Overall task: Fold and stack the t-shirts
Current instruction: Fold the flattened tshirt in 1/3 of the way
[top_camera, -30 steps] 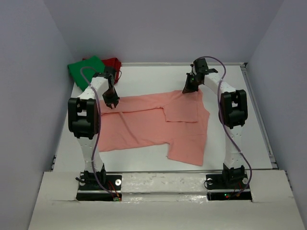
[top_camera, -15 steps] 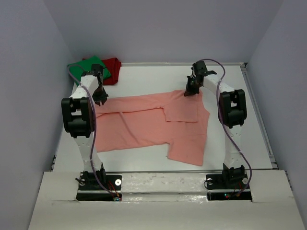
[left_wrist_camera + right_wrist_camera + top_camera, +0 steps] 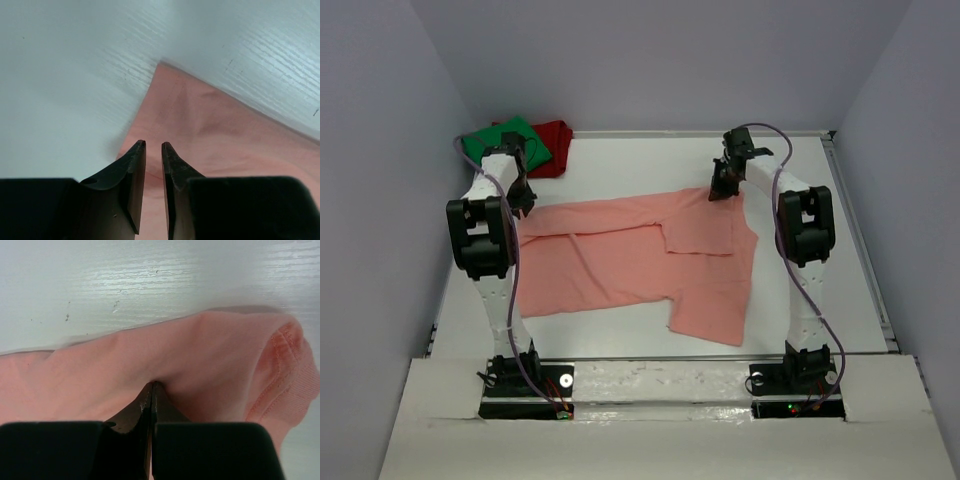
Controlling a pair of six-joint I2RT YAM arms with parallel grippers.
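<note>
Soft, creased salmon-pink t-shirt point(image 3: 620, 265)

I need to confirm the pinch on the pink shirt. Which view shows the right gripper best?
The right wrist view: the right gripper is shut, with the pink shirt puckered at its tips. The top view shows it small, at the shirt's far edge. The left wrist view does not show it.
</note>
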